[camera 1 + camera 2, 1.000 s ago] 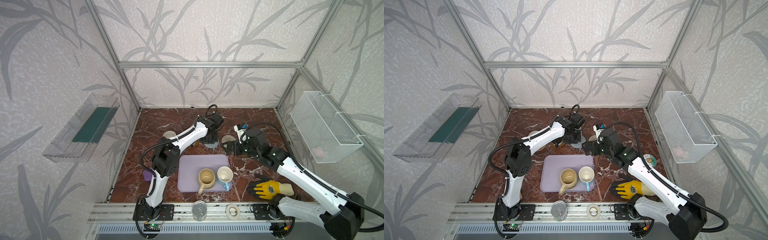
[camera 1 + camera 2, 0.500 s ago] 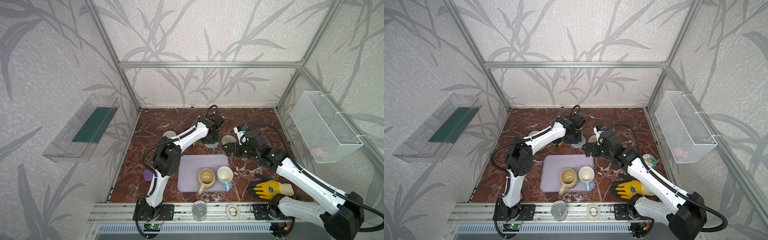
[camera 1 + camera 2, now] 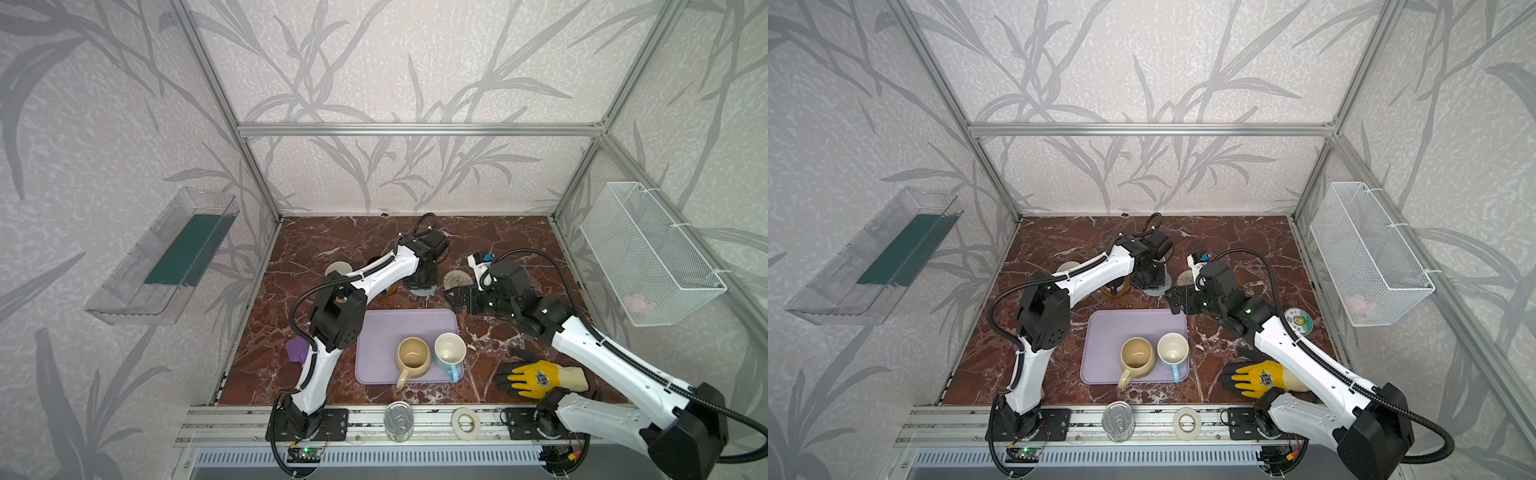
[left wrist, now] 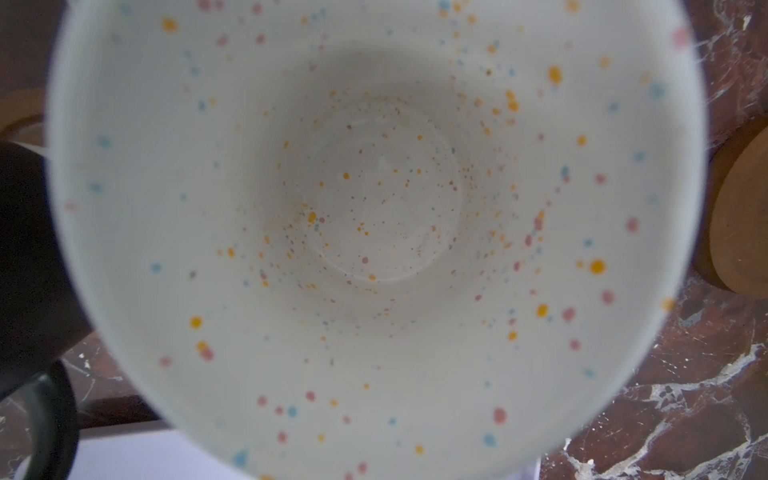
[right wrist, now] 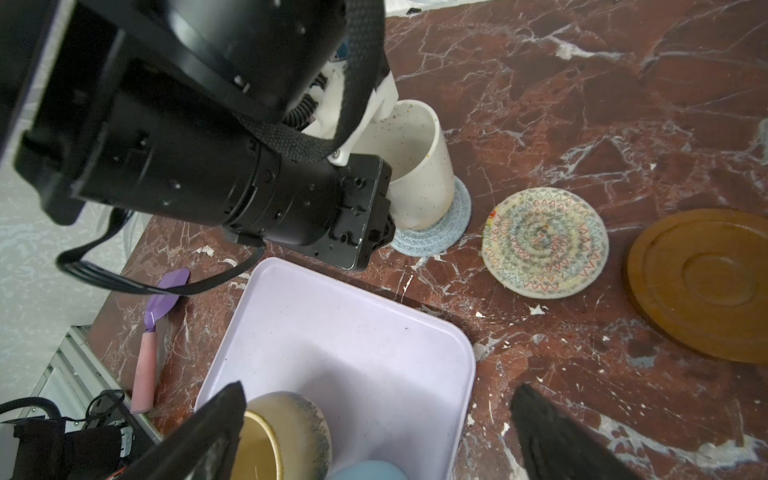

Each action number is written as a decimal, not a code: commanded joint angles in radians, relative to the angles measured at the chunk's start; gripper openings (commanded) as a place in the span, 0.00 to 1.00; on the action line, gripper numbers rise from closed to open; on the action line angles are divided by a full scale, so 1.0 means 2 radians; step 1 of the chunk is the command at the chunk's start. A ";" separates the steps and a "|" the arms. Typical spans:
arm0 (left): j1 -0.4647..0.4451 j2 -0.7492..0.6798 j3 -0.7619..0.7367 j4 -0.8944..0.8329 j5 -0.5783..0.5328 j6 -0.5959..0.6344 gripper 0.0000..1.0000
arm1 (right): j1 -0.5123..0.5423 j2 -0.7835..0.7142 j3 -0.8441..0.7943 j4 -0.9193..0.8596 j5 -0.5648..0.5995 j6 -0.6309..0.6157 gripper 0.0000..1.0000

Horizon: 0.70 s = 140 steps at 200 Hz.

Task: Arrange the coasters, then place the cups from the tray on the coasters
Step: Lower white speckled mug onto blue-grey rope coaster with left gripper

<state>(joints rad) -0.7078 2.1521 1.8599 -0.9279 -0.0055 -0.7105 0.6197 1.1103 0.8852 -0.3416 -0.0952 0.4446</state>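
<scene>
The speckled cup (image 4: 382, 208) shows blurred, its rim cut off

Left arm (image 3: 390, 274) and right arm (image 3: 598, 361): white link shells, black joint housings. Black corrugated conduit (image 3: 536, 251) on the right one. Black left wrist plate (image 5: 353, 216), screws visible. Right tool (image 5: 376, 399) black.

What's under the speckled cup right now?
The grey-blue coaster: its edge shows beside the speckled cup at its base. Its middle is covered by the cup, and the left arm hides the rest.
</scene>
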 commanded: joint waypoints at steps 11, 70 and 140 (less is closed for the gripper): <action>0.000 -0.007 0.009 0.022 -0.012 -0.001 0.00 | -0.003 -0.003 -0.006 0.008 0.003 0.001 0.99; -0.002 0.000 -0.001 0.019 -0.005 -0.003 0.00 | -0.003 -0.004 -0.009 0.008 0.003 0.002 0.99; -0.004 0.009 -0.009 0.010 0.009 -0.003 0.04 | -0.003 -0.004 -0.016 0.016 0.003 0.005 0.99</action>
<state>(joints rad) -0.7109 2.1590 1.8477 -0.9123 0.0040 -0.7109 0.6197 1.1103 0.8700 -0.3393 -0.0952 0.4454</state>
